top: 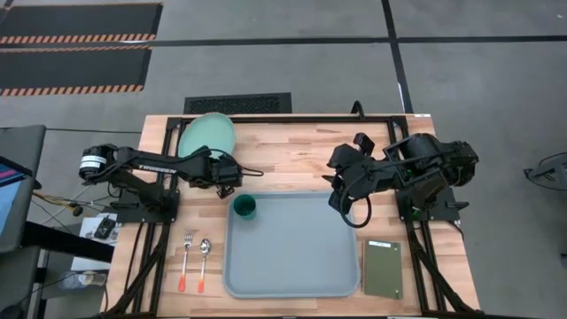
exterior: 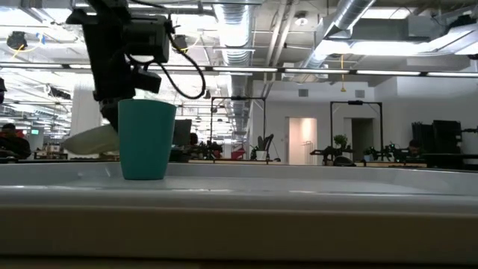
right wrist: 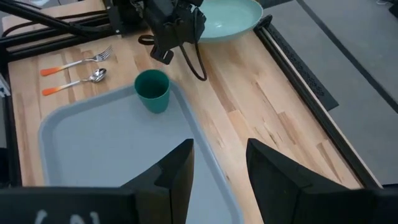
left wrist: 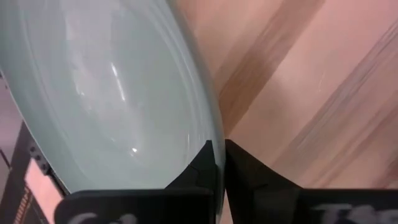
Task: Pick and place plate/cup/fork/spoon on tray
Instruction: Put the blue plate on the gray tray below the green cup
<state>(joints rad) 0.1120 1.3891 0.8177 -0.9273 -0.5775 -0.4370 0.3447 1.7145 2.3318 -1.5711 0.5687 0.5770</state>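
The mint-green plate (top: pixel 208 133) is at the table's far left, tilted, and reaches over the far edge; it also shows in the right wrist view (right wrist: pixel 231 15). My left gripper (top: pixel 221 157) is shut on the plate's near rim. The dark green cup (top: pixel 245 208) stands upright on its base in the far left corner of the blue-grey tray (top: pixel 297 266). The fork (top: pixel 187 255) and the spoon (top: pixel 204 257) lie flat on the table left of the tray. My right gripper (right wrist: pixel 219 163) is open and empty over the tray's far right part. My left gripper pinches the plate's rim (left wrist: pixel 212 127) between its two fingers, one finger (left wrist: pixel 200 169) on the plate's inner face and the other (left wrist: pixel 250 175) on its underside. The fingers come from the plate's near side, pointing toward the table's far edge. The plate sits tilted; whether its far edge rests on anything I cannot tell.
A small olive-green pad (top: pixel 383 268) lies on the table right of the tray. A black frame rail (right wrist: pixel 292 56) runs along the table's far edge. Bare wood lies between the plate and the tray.
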